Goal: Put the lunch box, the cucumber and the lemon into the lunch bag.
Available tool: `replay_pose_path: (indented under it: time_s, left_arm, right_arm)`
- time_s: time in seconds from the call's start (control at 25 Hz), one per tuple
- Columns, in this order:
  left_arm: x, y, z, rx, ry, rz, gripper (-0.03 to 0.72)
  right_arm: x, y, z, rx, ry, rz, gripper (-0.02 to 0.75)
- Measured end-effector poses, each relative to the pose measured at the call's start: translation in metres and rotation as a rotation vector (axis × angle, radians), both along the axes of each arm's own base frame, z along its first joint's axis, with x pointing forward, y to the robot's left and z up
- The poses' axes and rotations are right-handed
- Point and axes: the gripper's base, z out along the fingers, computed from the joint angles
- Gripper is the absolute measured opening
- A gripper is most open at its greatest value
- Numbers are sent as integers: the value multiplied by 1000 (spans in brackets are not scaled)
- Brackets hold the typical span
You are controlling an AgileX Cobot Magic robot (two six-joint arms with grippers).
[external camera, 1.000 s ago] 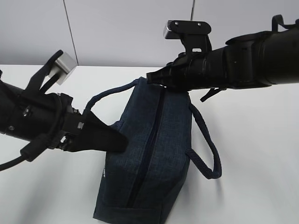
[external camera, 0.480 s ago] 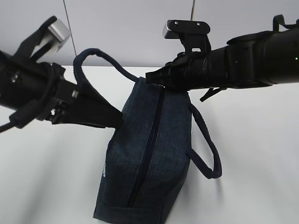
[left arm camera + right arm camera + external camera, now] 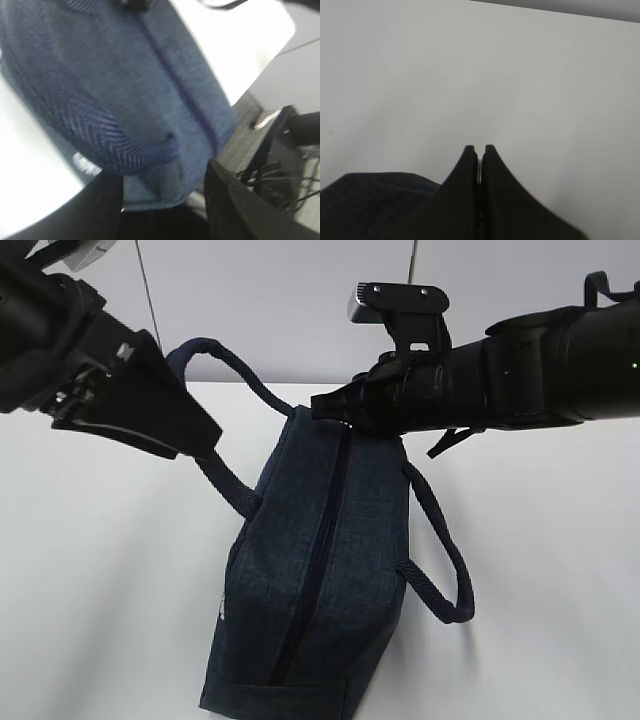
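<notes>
Since a second ago the left gripper (image 3: pixel 195 440) has climbed from beside the lunch bag's flank to well above the table (image 3: pixel 100 570), and the near loop handle (image 3: pixel 225 365), which lay slack along the bag then, now arches up off the fabric. The gripper sits right at that raised handle; its fingers (image 3: pixel 235 210) stand partly apart in the left wrist view, but whether they pinch the strap cannot be told.

The lunch bag (image 3: pixel 320 580) is a boxy dark navy fabric case with a woven texture, lying in the middle of the table with its zipper line (image 3: pixel 315 560) running lengthwise along the top, closed as far as can be seen. The second handle (image 3: pixel 440 560) droops over its right side onto the table. A small white mark shows low on the left flank.

The right gripper (image 3: pixel 318 405) is pressed fully closed with the bag's thin fabric between its fingers, its tips at the bag's far top corner.

White tabletop lies open to the left and right of the bag; the bag's near end reaches the bottom edge of the exterior view.
</notes>
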Motion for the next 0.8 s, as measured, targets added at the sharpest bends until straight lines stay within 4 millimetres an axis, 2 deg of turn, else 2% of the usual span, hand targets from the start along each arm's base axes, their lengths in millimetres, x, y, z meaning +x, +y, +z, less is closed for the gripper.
replay_pose_path:
  time_s: [0.24,0.56,0.64,0.8]
  left_arm:
    - [1,18,-5,218,-47,34,363]
    - [5,11,29,111,-126,64,363]
    - [9,6,26,76,-102,51,363]
    - [23,-8,6,45,-33,20,363]
  right_arm:
    - [0,1,0,7,0,10,0]
    - [-1,2,1,12,-1,19,0]
    - [-1,2,1,13,-1,21,0]
    - [-1,2,1,15,-1,24,0]
